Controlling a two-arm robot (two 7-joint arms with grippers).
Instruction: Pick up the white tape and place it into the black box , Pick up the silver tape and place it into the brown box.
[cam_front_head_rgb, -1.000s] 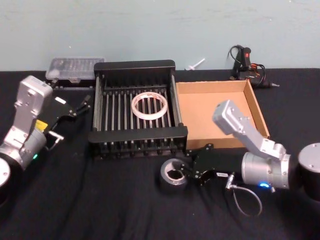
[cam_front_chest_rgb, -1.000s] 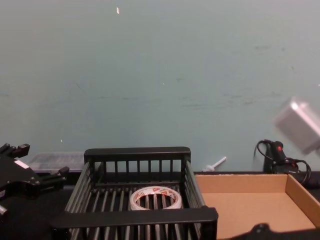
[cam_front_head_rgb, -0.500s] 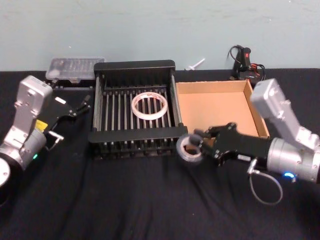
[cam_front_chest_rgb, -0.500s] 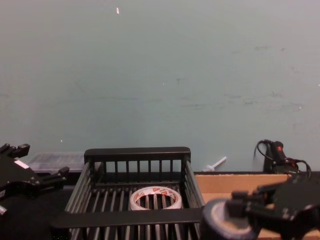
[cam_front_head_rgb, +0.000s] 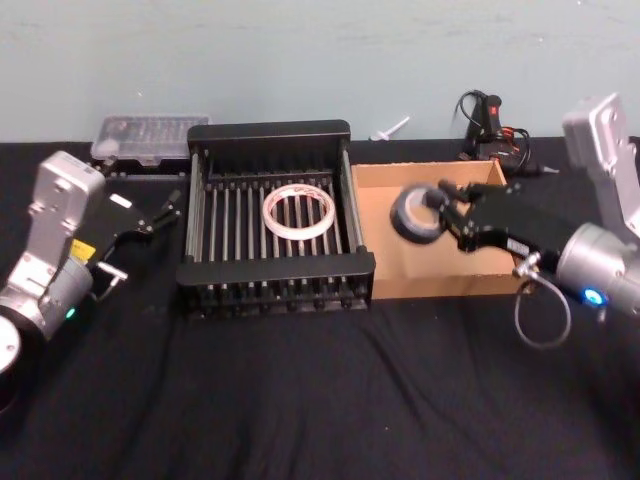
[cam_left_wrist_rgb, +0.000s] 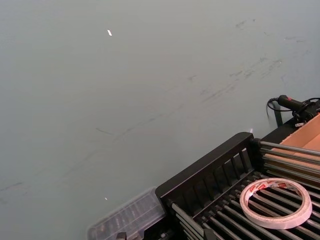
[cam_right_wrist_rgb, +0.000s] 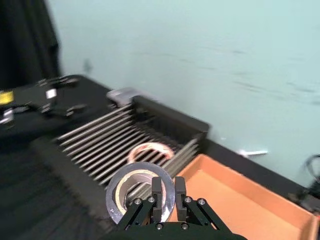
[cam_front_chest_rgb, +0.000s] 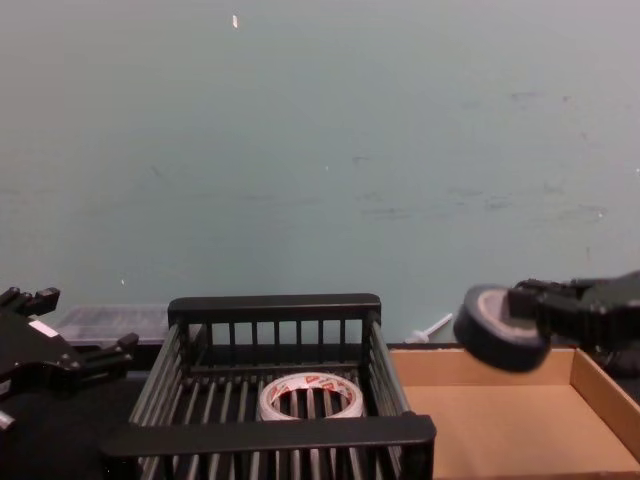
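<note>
Right gripper grips the small grey-silver tape roll, held clear above the shallow tan cardboard tray, whose floor lies directly below; left gripper, fingers apart, idles beside the black slatted crate.

Silver arms, black pincers, looped cable

My head camera looks down and forward over the whole dark table, taking in the black box and the brown box side by side. My chest camera sits lower, facing the wall, and sees the same black box from the side. My left wrist camera looks across the black box close up, toward the wall. My right wrist camera peers over my own right gripper at both boxes, from near
</note>
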